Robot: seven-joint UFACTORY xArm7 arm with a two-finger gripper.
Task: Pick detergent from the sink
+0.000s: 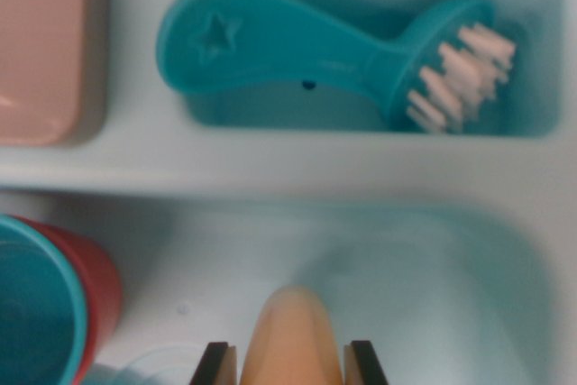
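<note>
Compartments of a pale white plastic toy sink point(270, 173) fill the wrist view. At twelve o'clock a shallow rectangular recess point(532, 60) with a teal-tinted floor holds a teal plastic dish brush point(306, 47), lying lengthwise with its rounded handle toward ten o'clock and its head of pale pink bristles toward two o'clock; a star shape is pressed into the handle end, and no writing can be read on it. At ten o'clock a pink, rounded-corner block point(41, 47) sits in its own recess, cut off by the frame edge. Below a white dividing ridge, the larger basin point(433, 286) spreads from the centre toward four o'clock. At eight o'clock stand nested plastic cups, a teal cup point(32, 313) inside a red cup point(95, 290). At six o'clock the rounded orange top of the detergent bottle point(291, 340) rises in the basin between the two dark fingertips of the gripper point(291, 365), whose jaws stand at either side of it and seem to touch it; whether they are clamped firmly on it cannot be told. No label shows on the bottle.
</note>
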